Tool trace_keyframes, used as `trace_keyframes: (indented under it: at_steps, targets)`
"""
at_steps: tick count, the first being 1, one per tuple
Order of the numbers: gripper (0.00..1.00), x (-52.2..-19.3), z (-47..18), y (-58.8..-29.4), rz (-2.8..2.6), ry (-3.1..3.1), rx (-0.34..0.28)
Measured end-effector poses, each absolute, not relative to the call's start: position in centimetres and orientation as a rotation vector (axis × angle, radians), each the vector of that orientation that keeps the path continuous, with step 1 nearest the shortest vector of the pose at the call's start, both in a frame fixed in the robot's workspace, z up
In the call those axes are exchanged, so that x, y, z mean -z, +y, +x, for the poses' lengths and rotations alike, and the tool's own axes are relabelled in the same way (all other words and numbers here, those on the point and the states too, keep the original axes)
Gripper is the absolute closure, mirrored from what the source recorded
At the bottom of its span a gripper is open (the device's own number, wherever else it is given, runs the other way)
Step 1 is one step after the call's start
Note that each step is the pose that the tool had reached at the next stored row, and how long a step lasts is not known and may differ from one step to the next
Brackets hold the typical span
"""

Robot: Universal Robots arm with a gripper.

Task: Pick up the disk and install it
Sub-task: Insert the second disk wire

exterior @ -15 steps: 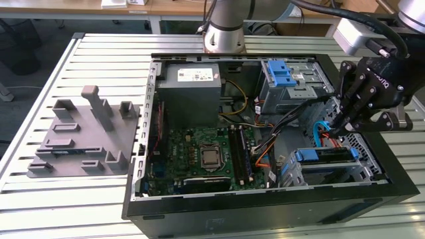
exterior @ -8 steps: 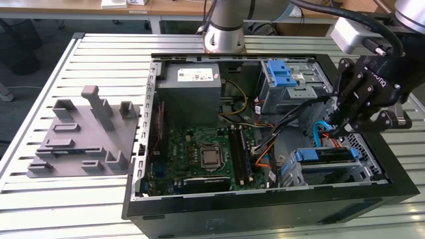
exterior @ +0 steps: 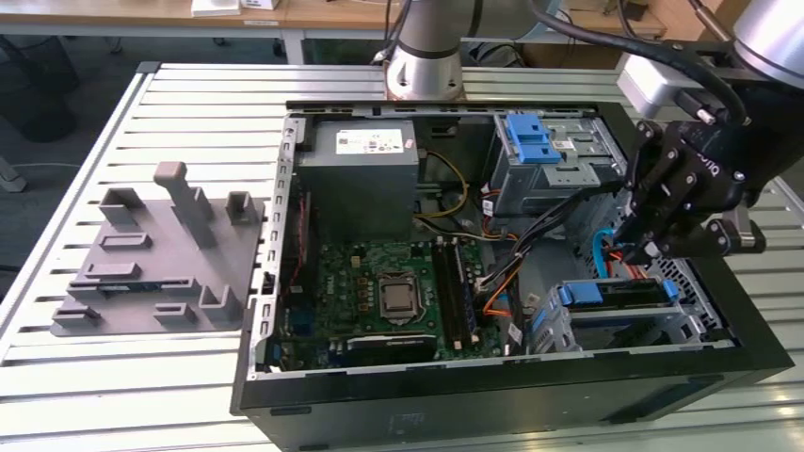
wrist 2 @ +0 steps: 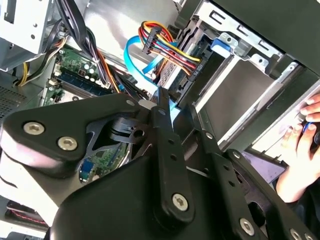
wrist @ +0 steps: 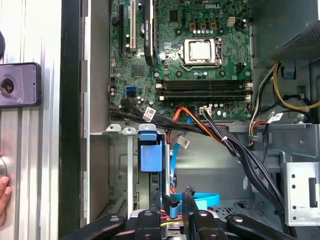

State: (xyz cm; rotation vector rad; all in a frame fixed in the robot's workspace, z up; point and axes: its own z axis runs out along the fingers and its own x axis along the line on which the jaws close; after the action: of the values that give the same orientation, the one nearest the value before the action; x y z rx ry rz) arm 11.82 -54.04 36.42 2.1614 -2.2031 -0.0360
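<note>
Slatted metal table (exterior: pixel 75 122) carries open computer case (exterior: pixel 503 395); arm reaches down into case corner farthest from power supply (exterior: pixel 364 165), wrist tilted, gripper (exterior: pixel 637 252) pointing at drive cage (exterior: pixel 684 325); pincer state: part open; disk (exterior: pixel 624 294) appears to lie in that cage, blue bracket showing, just below gripper; long axis seems to run toward motherboard (exterior: pixel 377 282).
</note>
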Motion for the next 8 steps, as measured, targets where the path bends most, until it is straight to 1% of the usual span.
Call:
trace_keyframes:
  at_steps: [2,3,4,6,7,8]
  targets:
    - [0.69,-36.25,11.81,-54.04,2.161,-2.203,0.035]
    - [0.71,-36.22,11.82,-54.04,2.161,-2.202,0.035]
    - [0.76,-36.21,11.82,-54.04,2.160,-2.202,0.034]
    - [0.76,-36.17,11.81,-54.04,2.160,-2.202,0.034]
    - [0.83,-36.16,11.82,-54.05,2.160,-2.202,0.034]
    - [0.83,-36.12,11.82,-54.09,2.161,-2.203,0.035]
